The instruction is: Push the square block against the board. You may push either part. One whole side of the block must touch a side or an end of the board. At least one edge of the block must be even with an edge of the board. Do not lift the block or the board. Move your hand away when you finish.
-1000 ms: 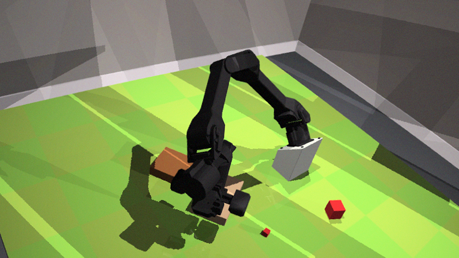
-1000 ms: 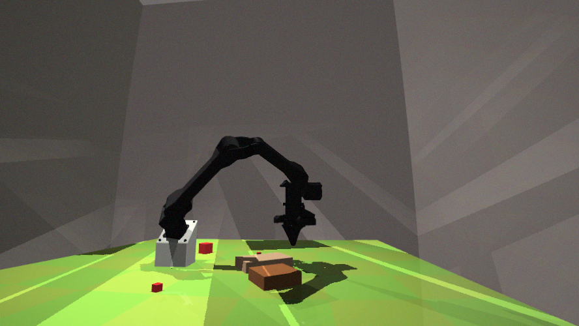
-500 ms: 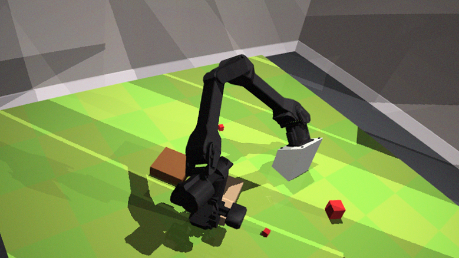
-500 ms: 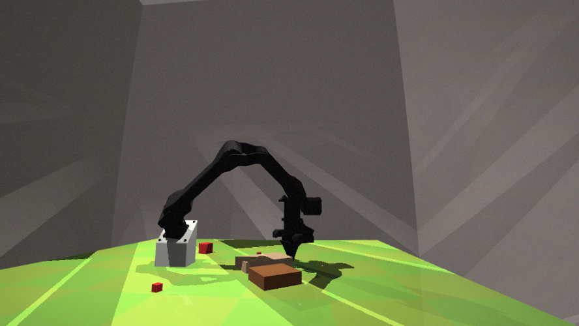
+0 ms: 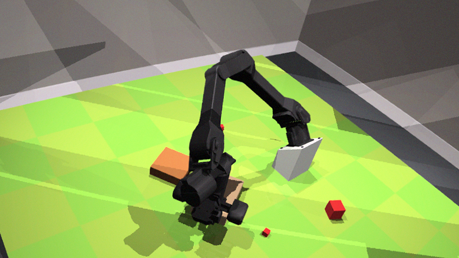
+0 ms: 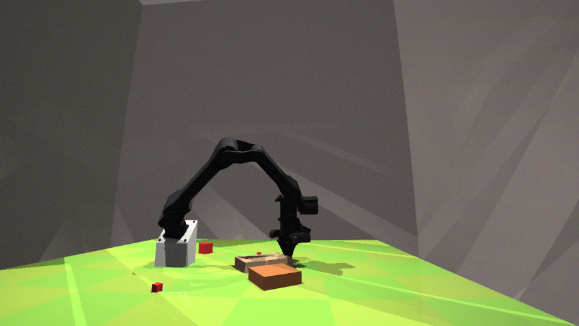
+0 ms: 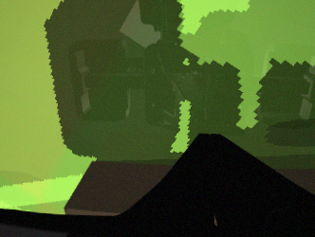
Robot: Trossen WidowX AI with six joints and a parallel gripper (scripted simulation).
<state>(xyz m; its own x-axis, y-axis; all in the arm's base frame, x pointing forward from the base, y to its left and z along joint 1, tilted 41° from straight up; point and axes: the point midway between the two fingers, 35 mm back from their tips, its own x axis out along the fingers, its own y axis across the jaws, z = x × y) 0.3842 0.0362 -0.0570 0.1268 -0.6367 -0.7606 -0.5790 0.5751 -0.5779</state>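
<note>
The square orange block [image 5: 168, 161] [image 6: 275, 277] lies flat on the mat. The pale wooden board [image 5: 234, 192] [image 6: 241, 263] [image 7: 123, 187] lies flat too, behind the block in the exterior view and partly hidden by it. The arm covers much of the board and the block's right part in the top view, so I cannot tell whether they touch. My gripper [image 6: 288, 255] [image 7: 208, 144] is shut and empty, pointing down. Its tip is low at the board's side away from the arm's base; contact is unclear. In the wrist view the black fingers cover part of the board's dark side.
A larger red cube [image 5: 335, 209] [image 6: 205, 248] stands on the base's side of the scene. One small red cube [image 5: 266, 232] [image 6: 259, 253] lies beyond the board in the exterior view. Another small red cube [image 5: 222, 127] [image 6: 157, 287] lies at front left there. The arm's white base [image 5: 291, 164] [image 6: 191, 246] stands apart.
</note>
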